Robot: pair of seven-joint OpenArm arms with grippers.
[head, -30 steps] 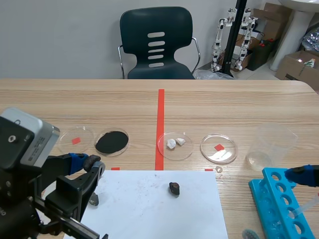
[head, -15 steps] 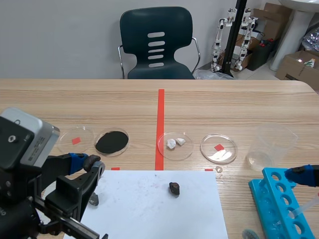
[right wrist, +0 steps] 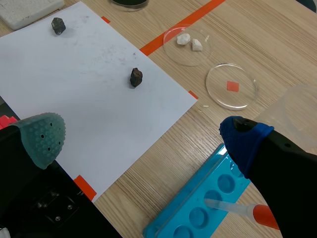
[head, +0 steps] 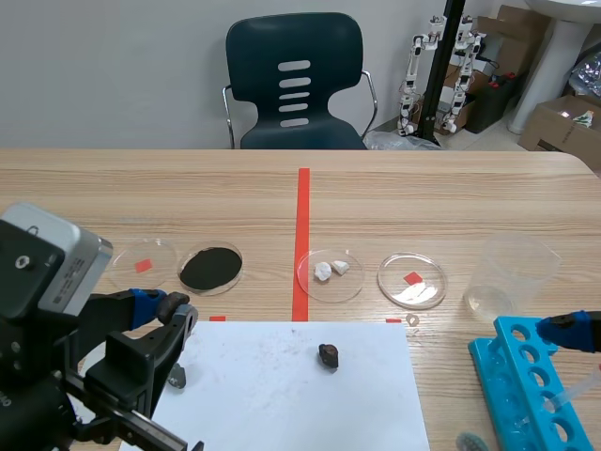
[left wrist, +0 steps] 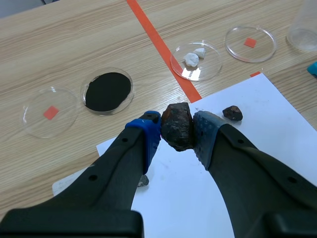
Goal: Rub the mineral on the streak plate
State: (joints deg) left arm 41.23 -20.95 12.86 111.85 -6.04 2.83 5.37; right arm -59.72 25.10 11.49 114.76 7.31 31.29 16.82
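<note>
On the table point(head: 141, 188), paper point(head: 282, 395): white sheet, at 6 o'clock from the dish point(head: 330, 274) with white lumps.
Left gripper point(left wrist: 177, 133): clamped on a brown stone point(left wrist: 176, 124), above the paper's edge.
Right gripper point(right wrist: 143, 136): fingers wide apart, over the blue rack point(right wrist: 198, 198).
Small stone point(head: 328, 355): lying on the paper, at 3 o'clock from the left gripper.

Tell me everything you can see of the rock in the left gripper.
The rock is a rough, lumpy chunk, dark brown to black with rusty patches, matte and stony-looking. It stands roughly upright, pinched between the dotted-padded fingers of the left gripper, above the white paper. Nothing else seems to touch it.
</note>
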